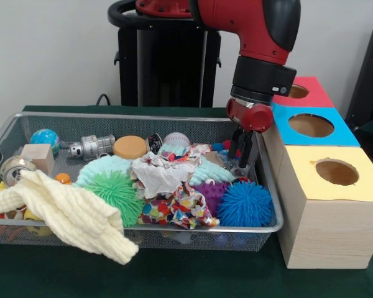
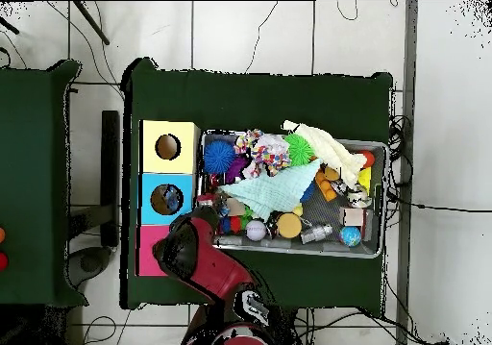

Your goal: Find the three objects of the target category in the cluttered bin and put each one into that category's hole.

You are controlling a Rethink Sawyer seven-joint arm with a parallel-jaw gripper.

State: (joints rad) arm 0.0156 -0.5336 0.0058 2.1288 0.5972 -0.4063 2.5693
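Observation:
The wire mesh bin holds mixed clutter. My gripper hangs at a tilt inside one end of the bin, next to the wooden boxes. Its two black fingers stand slightly apart, with nothing clearly between them. A small shiny see-through crinkly piece lies right at the fingertips; I cannot tell if they touch it. A crumpled whitish crinkly piece lies mid-bin. The blue-panelled hole is just beside the gripper. In the overhead view the arm hides the gripper, and something pale shows inside the blue hole.
The red-panelled hole and yellow-panelled hole flank the blue one. In the bin are a blue spiky ball, a green spiky ball, a cream cloth over the front rim, a metal can and a wooden block.

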